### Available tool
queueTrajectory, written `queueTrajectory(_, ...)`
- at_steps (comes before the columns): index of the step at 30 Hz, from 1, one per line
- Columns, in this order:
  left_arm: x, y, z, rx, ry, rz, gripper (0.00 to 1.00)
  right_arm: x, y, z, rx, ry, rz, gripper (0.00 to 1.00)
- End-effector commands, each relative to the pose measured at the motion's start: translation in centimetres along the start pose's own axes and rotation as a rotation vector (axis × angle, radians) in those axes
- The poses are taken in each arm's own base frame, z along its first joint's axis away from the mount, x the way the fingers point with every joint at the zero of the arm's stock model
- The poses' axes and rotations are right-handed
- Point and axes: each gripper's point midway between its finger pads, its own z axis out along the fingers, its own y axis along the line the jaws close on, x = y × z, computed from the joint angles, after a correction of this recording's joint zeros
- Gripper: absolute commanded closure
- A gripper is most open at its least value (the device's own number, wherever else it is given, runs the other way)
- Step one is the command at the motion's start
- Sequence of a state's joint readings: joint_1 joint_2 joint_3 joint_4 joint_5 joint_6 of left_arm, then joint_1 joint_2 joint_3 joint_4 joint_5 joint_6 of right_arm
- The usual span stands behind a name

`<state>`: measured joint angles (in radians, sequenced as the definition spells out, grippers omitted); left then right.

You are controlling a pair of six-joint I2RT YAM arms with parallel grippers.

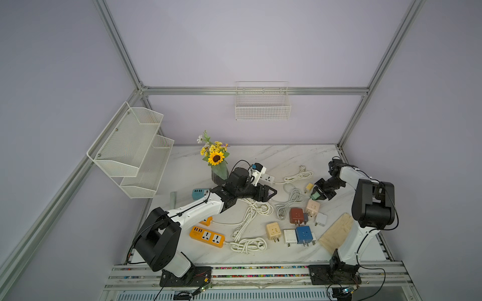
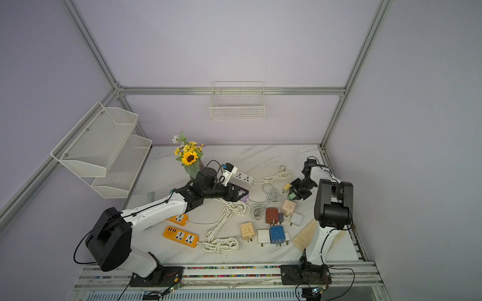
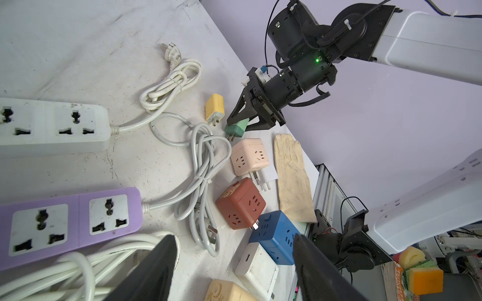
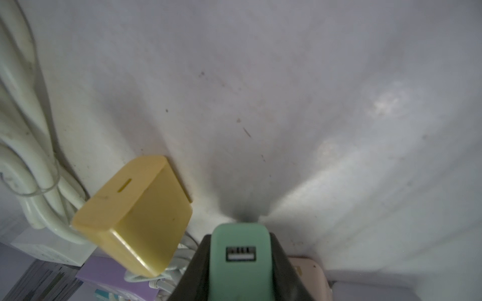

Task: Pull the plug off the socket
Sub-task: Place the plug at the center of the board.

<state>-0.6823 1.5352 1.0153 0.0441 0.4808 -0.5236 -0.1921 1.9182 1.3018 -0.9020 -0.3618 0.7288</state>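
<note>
My right gripper (image 1: 317, 196) (image 4: 240, 235) is shut on a small green plug (image 3: 236, 129) (image 4: 241, 260), held just above the table with its prongs free and its USB port facing the wrist camera. It is in no socket. A purple socket strip (image 3: 70, 224) and a white socket strip (image 3: 52, 125) lie by my left gripper (image 1: 270, 194) (image 3: 234, 273); every socket I can see on them is empty. The left gripper is open over the table with nothing between its fingers (image 3: 156, 268).
A yellow charger (image 4: 133, 213) lies beside the green plug. Pink (image 1: 312, 207), brown (image 1: 296, 215), blue (image 1: 303, 234) and cream (image 1: 273, 231) cube adapters crowd the front right, by a glove (image 1: 336, 233). Coiled white cords (image 1: 250, 213), orange strips (image 1: 207, 236) and a flower vase (image 1: 219, 174) fill the left.
</note>
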Motion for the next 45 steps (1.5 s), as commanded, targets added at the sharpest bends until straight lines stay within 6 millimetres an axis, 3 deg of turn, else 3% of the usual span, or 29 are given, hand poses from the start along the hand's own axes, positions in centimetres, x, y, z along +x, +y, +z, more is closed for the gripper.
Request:
queueTrajectory(1, -0.9, -1.0, 0.1, 0.041, -0.027, 0.01, 0.28, -0.7, 0.9, 0.0, -0.04, 0.01, 0.036, 0.64)
queueTrajectory(10, -0.9, -0.8, 0.2, 0.037, -0.021, 0.009, 0.28, -1.1, 0.8, 0.0, -0.039, 0.009, 0.06, 0.54)
queueTrajectory(17, -0.7, -0.8, 0.2, 0.031, -0.015, 0.005, 0.27, -1.1, 0.6, -1.1, -0.031, -0.032, 0.068, 0.48)
queueTrajectory(21, -0.9, -0.8, -0.1, 0.02, -0.018, 0.003, 0.27, -1.5, 0.0, -2.8, -0.005, -0.111, 0.083, 0.38)
queueTrajectory(25, -1.4, -0.9, -1.4, -0.022, -0.041, 0.001, 0.24, -1.8, -0.1, -6.3, -0.005, -0.236, 0.075, 0.33)
queueTrajectory(31, -2.2, -1.9, -5.6, -0.101, -0.088, 0.015, 0.23, -2.6, 0.5, -14.1, -0.033, -0.514, -0.002, 0.28)
queueTrajectory(37, -1.0, -1.5, -10.8, -0.223, -0.111, -0.016, 0.22, -1.9, 1.6, -21.0, -0.043, -0.739, -0.148, 0.07)
queueTrajectory(40, -0.4, -0.1, -14.2, -0.339, -0.162, -0.06, 0.22, -0.6, 3.2, -23.6, -0.068, -0.834, -0.236, 0.03)
queueTrajectory(45, 1.4, 4.8, -21.2, -0.627, -0.26, -0.229, 0.16, 1.9, 5.2, -27.1, -0.17, -0.973, -0.361, 0.03)
